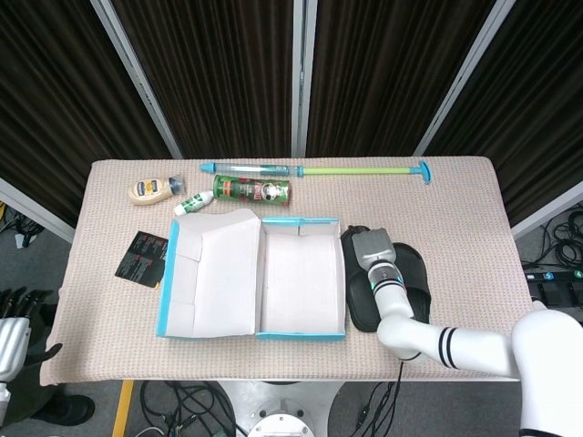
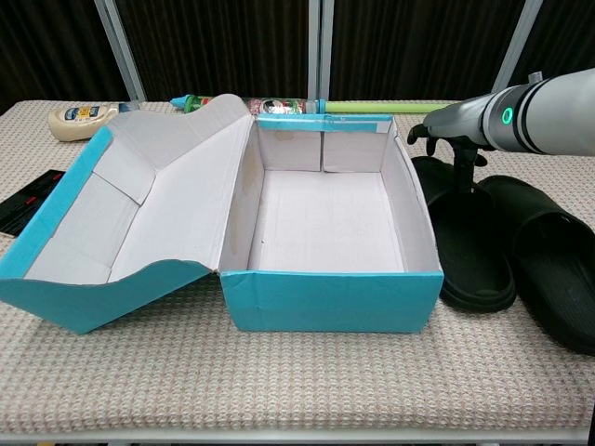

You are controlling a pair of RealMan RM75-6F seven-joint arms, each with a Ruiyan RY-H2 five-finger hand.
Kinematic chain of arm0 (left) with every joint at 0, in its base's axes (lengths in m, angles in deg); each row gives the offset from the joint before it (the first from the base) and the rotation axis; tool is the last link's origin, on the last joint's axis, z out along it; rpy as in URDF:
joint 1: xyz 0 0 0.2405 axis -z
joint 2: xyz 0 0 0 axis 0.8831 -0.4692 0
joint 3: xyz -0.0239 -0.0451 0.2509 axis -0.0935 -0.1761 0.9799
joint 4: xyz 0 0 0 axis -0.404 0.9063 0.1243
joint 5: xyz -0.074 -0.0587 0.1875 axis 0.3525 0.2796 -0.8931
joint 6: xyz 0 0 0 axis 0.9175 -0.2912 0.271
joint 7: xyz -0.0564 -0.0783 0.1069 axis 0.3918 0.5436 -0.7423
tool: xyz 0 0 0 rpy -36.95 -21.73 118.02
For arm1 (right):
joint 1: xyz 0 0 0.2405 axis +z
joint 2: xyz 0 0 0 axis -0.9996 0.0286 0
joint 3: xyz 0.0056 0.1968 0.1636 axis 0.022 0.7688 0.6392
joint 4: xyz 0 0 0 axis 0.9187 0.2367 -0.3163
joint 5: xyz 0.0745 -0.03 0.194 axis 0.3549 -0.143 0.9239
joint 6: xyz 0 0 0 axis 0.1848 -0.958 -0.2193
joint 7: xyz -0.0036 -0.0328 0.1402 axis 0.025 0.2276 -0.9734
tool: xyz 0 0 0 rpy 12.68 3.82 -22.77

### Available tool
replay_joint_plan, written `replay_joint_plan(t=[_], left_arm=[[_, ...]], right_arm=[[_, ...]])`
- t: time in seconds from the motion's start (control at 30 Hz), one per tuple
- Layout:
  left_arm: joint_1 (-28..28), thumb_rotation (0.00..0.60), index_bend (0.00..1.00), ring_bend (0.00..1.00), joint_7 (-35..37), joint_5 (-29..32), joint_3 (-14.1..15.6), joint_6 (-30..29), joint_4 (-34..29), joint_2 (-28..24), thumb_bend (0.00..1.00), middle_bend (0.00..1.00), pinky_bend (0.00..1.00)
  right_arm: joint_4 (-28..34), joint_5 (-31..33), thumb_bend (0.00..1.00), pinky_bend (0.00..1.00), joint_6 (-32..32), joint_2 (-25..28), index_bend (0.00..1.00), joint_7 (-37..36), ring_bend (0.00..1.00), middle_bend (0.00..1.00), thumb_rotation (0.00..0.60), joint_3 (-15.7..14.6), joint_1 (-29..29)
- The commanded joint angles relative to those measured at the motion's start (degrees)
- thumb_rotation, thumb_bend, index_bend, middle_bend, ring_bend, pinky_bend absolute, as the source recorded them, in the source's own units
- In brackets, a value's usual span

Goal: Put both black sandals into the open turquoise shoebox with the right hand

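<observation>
Right robot hand (image 2: 453, 130) hovering above near sandal (image 2: 465, 243), fingers pointing down, apart, nothing held. Both sandals on surface (image 1: 455, 196) beside turquoise shoebox (image 1: 301, 282), far sandal (image 2: 548, 255) outermost. Probably light, flexible rubber; best pinched at strap.

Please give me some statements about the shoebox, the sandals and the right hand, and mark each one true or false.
1. The turquoise shoebox already holds one sandal. False: it holds nothing.
2. Both black sandals lie on the table, to the right of the box. True.
3. The right hand is above the sandal nearer the box. True.
4. The right hand has lifted a sandal off the table. False: both sandals lie flat.
5. The box lid is closed. False: it lies open to the left.
</observation>
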State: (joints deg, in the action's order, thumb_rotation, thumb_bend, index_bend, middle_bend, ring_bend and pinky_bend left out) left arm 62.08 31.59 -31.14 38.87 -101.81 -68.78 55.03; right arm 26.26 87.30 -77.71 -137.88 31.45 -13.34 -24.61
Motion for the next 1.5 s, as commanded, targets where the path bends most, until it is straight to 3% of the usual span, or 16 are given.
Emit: replay_joint_plan(t=[0.03, 0.33, 0.63, 0.87, 1.0, 1.17, 1.5], left_arm=[[0.1, 0.6, 0.18, 0.09, 0.3, 0.2, 0.1, 0.4, 0.2, 0.0, 0.03, 0.17, 0.07], [-0.1, 0.6, 0.18, 0.09, 1.0, 0.2, 0.2, 0.3, 0.8, 0.3, 0.03, 0.17, 0.07], [-0.2, 0.6, 0.18, 0.09, 1.7, 0.2, 0.3, 0.5, 1.3, 0.5, 0.03, 0.17, 0.07], [0.0, 0.6, 0.19, 0.09, 2.1, 0.0, 0.4, 0.8, 1.5, 0.6, 0.03, 0.17, 0.07], [0.0, 0.6, 0.19, 0.09, 2.2, 0.1, 0.5, 1.0, 1.5, 0.6, 0.03, 0.17, 0.07], [0.1, 0.6, 0.19, 0.09, 2.3, 0.1, 0.5, 1.2, 1.5, 0.6, 0.03, 0.17, 0.07], [0.4, 0.6, 0.19, 0.09, 1.1, 0.0, 0.3, 1.1, 0.2, -0.1, 0.03, 0.17, 0.07]], right_arm=[[-1.5, 1.6, 0.04, 0.99, 0.3, -1.4, 0.09, 1.4, 0.77, 0.14, 0.6, -0.9, 1.5], [-4.2, 2.7, 0.06, 0.99, -1.9, -4.3, 0.21, 4.9, 0.77, 0.16, 0.6, -3.4, 4.6], [-5.7, 1.7, 0.06, 0.99, -3.3, -6.5, 0.23, 5.6, 0.78, 0.18, 0.6, -4.5, 4.9], [-6.4, -1.3, 0.09, 1.0, -5.5, -7.8, 0.26, 4.9, 0.8, 0.34, 0.6, -4.9, 4.3], [-7.5, -3.8, 0.12, 1.0, -6.0, -8.0, 0.34, 3.3, 0.81, 0.42, 0.6, -4.8, 3.3], [-6.7, -9.9, 0.13, 1.0, -5.3, -6.0, 0.38, -2.5, 0.81, 0.41, 0.6, -4.3, 0.5], [-4.1, -27.8, 0.14, 1.0, -4.7, 0.0, 0.43, -22.9, 0.8, 0.43, 0.6, -2.2, -8.1]])
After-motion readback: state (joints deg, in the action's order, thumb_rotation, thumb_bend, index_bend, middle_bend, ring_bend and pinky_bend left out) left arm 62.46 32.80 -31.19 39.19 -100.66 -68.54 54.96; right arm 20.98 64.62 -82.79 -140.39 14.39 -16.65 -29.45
